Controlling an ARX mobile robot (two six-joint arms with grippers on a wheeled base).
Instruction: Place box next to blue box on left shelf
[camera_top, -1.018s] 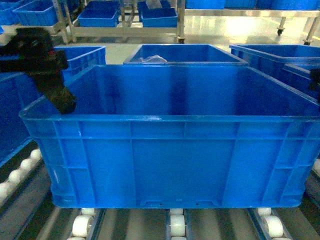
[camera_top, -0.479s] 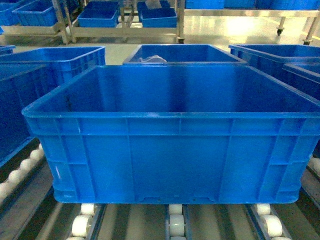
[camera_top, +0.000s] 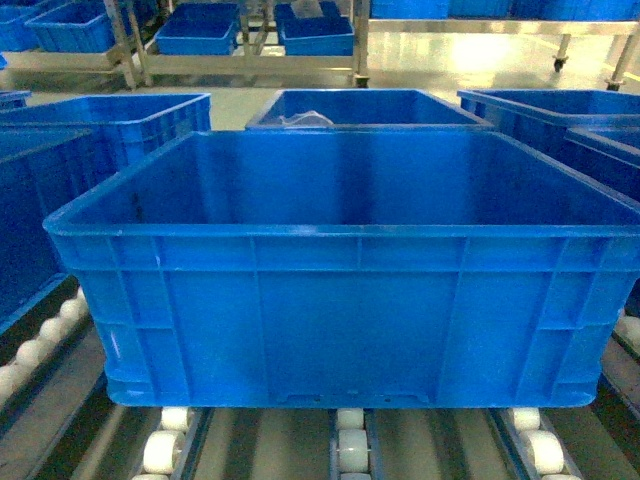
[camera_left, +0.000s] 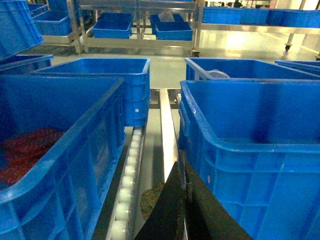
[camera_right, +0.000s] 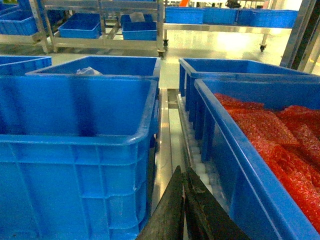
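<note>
Blue box (camera_top: 340, 300) sits on the shelf (camera_top: 350, 450); only wrist views show the closed left hand (camera_left: 181, 200) and right hand (camera_right: 184, 205) at 6 o'clock.

A uniform glossy blue is shown by the box (camera_top: 345, 300), ribbed in rectangular panels on its outer wall. White roller wheels in grey tracks are seen on the left shelf (camera_top: 350, 450). At three o'clock in the right wrist view, a blue neighbouring crate (camera_right: 235, 165) is filled with red mottled bags (camera_right: 280, 140). Black is shown by both grippers, the left gripper (camera_left: 182, 210) and the right gripper (camera_right: 184, 210).
</note>
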